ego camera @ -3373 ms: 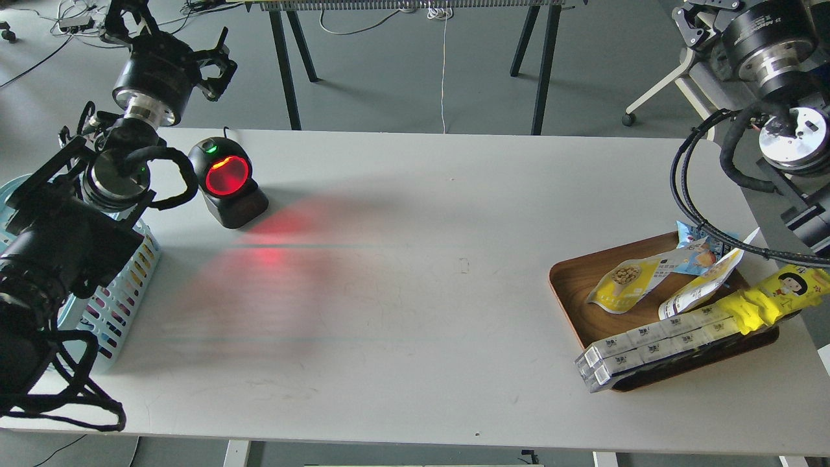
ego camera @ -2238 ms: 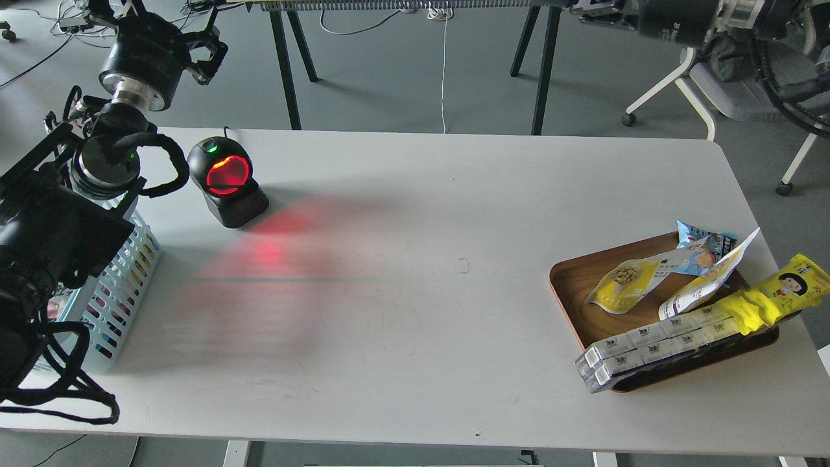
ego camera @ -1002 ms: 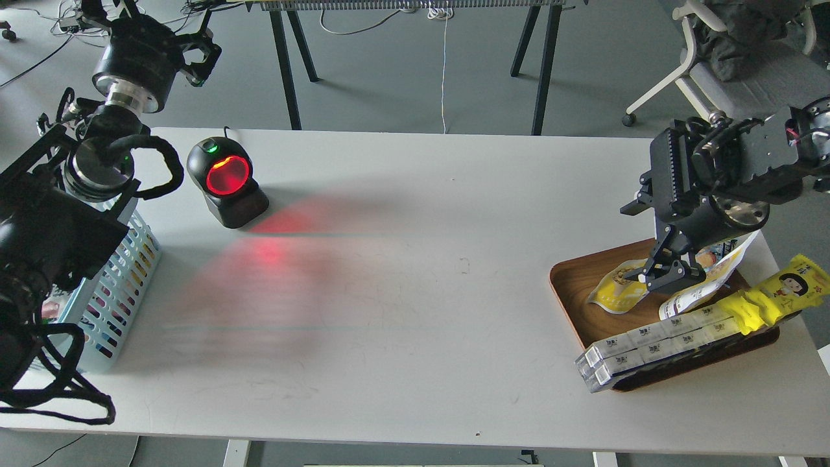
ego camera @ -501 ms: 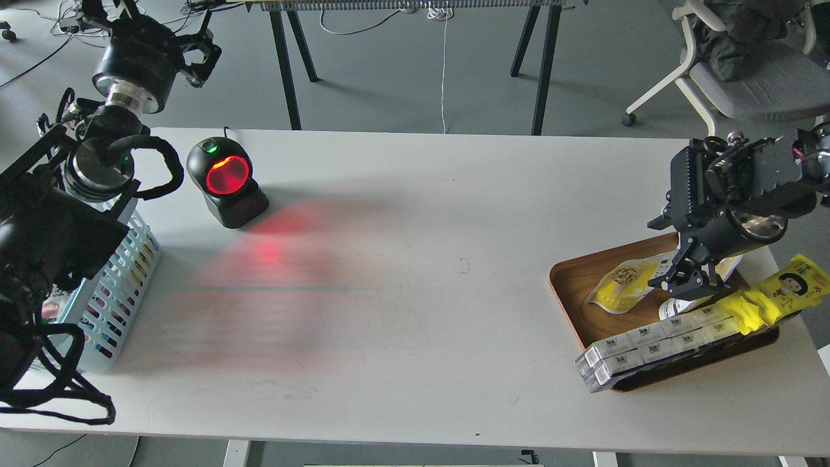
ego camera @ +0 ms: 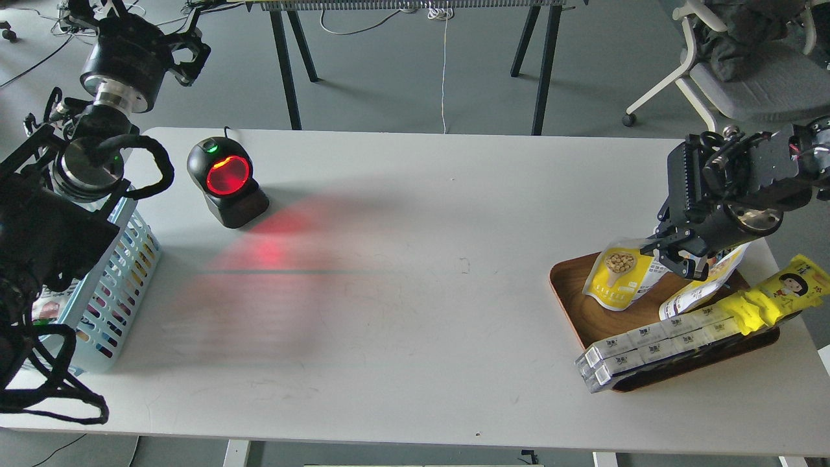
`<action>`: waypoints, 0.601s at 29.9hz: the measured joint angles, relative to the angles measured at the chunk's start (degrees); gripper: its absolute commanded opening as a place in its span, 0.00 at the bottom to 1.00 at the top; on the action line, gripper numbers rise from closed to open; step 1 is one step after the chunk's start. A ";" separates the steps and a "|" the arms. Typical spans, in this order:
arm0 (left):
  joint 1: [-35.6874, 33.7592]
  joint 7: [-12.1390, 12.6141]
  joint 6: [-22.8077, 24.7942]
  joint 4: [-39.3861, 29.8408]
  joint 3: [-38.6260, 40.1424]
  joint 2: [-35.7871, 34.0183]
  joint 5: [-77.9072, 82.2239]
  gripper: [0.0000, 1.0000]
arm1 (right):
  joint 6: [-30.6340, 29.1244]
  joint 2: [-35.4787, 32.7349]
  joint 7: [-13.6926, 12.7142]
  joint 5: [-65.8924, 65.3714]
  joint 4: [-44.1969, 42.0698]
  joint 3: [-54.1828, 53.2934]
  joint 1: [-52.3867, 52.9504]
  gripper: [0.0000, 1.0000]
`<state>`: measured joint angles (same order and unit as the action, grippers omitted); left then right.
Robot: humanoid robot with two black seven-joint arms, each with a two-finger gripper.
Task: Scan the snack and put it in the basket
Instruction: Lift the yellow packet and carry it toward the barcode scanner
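Note:
The snack (ego camera: 617,280), a yellow and white pouch with a scoop picture, is tilted upright over the left part of the brown wooden tray (ego camera: 574,292). My right gripper (ego camera: 674,254) is shut on the pouch's upper right corner and holds it. The light blue basket (ego camera: 113,285) stands at the table's left edge, partly hidden by my left arm. My left gripper (ego camera: 139,45) is high at the far left, beyond the table's back edge, and holds nothing; its fingers are open.
A black scanner (ego camera: 227,178) with a glowing red window stands back left and casts red light on the table. On the tray lie a second white-yellow pouch (ego camera: 707,285), a long yellow pack with a child's face (ego camera: 778,295) and a row of small white boxes (ego camera: 648,347).

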<state>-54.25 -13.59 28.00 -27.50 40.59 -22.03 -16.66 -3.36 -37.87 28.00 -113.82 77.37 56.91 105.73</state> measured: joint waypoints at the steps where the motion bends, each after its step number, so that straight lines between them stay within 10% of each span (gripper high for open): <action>1: 0.00 -0.02 0.00 -0.01 0.01 -0.02 -0.01 1.00 | 0.01 0.12 0.00 0.00 0.00 0.00 0.00 0.00; 18: 0.02 0.05 0.00 0.05 -0.08 -0.15 -0.05 1.00 | 1.49 0.23 0.00 0.80 -0.40 -0.48 2.62 0.00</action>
<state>-54.23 -13.54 28.00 -27.45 40.52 -22.18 -16.71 -1.87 -37.64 28.00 -113.02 76.97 56.42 108.35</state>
